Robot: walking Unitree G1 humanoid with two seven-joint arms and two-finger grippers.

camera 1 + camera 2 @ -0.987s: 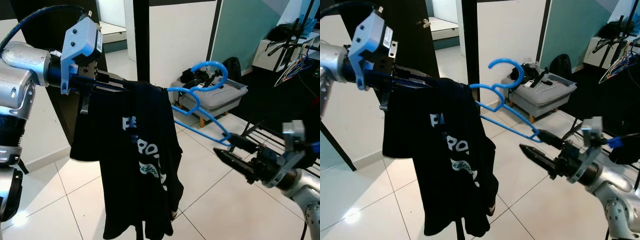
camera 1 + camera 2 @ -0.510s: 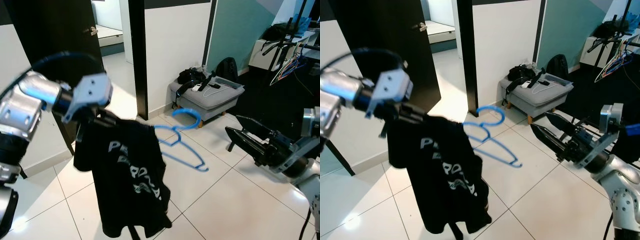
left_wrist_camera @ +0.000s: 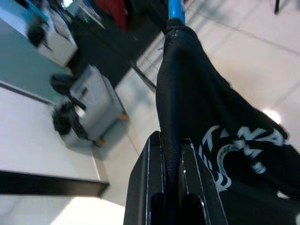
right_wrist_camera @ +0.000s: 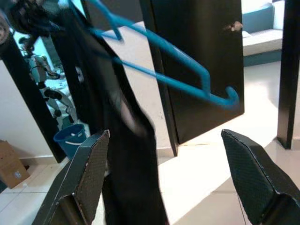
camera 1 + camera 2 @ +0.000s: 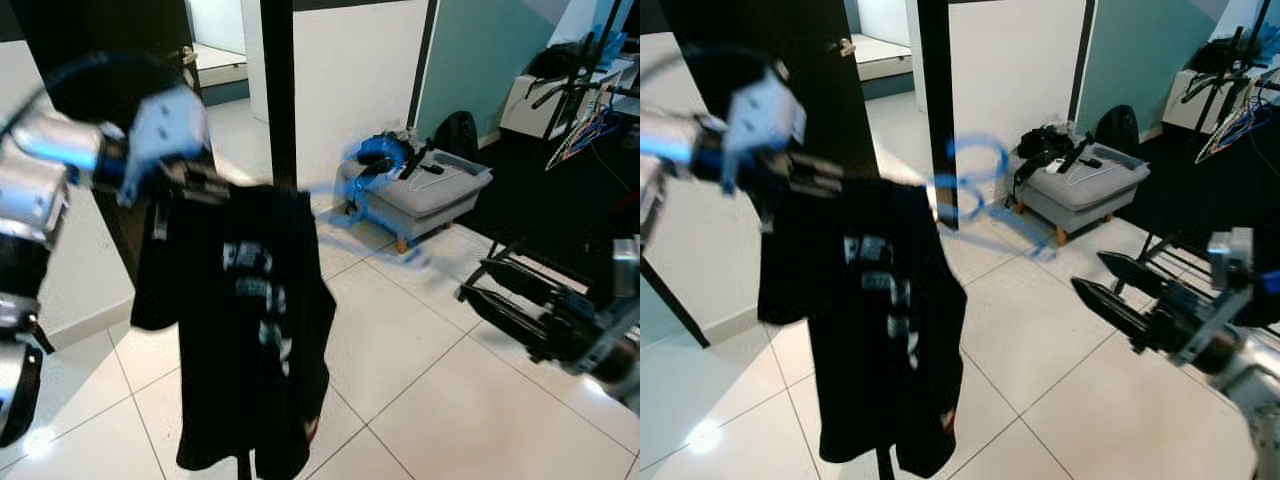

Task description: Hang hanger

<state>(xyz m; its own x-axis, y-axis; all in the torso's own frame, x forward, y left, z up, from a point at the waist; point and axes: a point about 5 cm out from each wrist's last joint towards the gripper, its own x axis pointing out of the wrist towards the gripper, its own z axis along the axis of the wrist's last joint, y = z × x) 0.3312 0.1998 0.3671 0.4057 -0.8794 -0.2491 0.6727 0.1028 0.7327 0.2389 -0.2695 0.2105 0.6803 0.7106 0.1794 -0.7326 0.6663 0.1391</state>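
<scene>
Hanger [image 4: 159, 70] with shirt [image 5: 245, 330] clamped in left gripper [image 3: 172, 187]; right gripper [image 4: 164, 178] apart.

Upper left of the frame: the left arm [image 5: 45, 165] gleams silver, rounded shells, a blue cable [image 5: 90, 70] looping over it and a pale blue wrist box [image 5: 165, 125]. Lower right, the right claw [image 5: 1135, 300] has two long black tapering fingers [image 4: 86, 176], their pads cross-hatched.

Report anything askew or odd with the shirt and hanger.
The black T-shirt hangs bunched on one arm of the blue hanger, leaving the other arm bare. The left gripper clamps the covered end; the right gripper is open, apart.
</scene>
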